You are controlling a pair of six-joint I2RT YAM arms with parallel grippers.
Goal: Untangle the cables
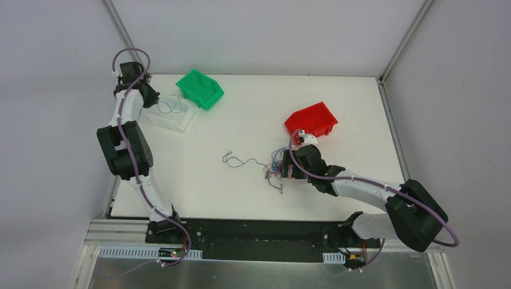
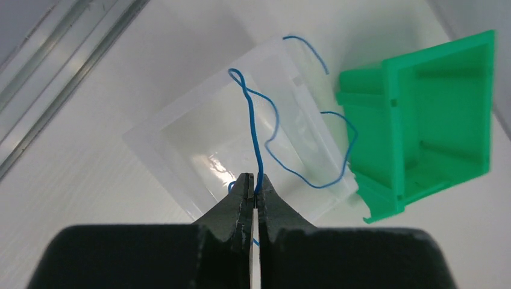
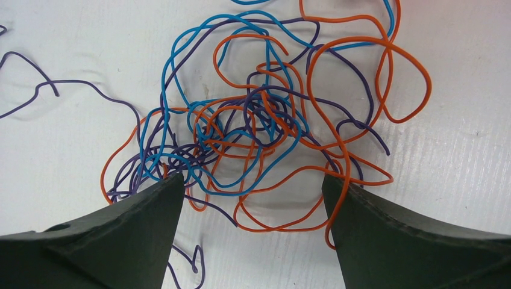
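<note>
Blue cable (image 2: 256, 138) pinched by left gripper (image 2: 254, 180); right gripper (image 3: 252, 179) spread over tangle (image 3: 265, 114).

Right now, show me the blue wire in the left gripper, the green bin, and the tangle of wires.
blue wire (image 2: 259, 162), left wrist view, straight stretch just above the grip.
green bin (image 2: 370, 120), left wrist view, outer side wall.
tangle of wires (image 3: 265, 114), right wrist view, dense middle knot.

We can read no txt, label, brand, no. or sign in any view; the green bin (image 1: 200, 88) at 11 o'clock and the red bin (image 1: 311, 120) at 1 o'clock show plain moulded faces only.
</note>
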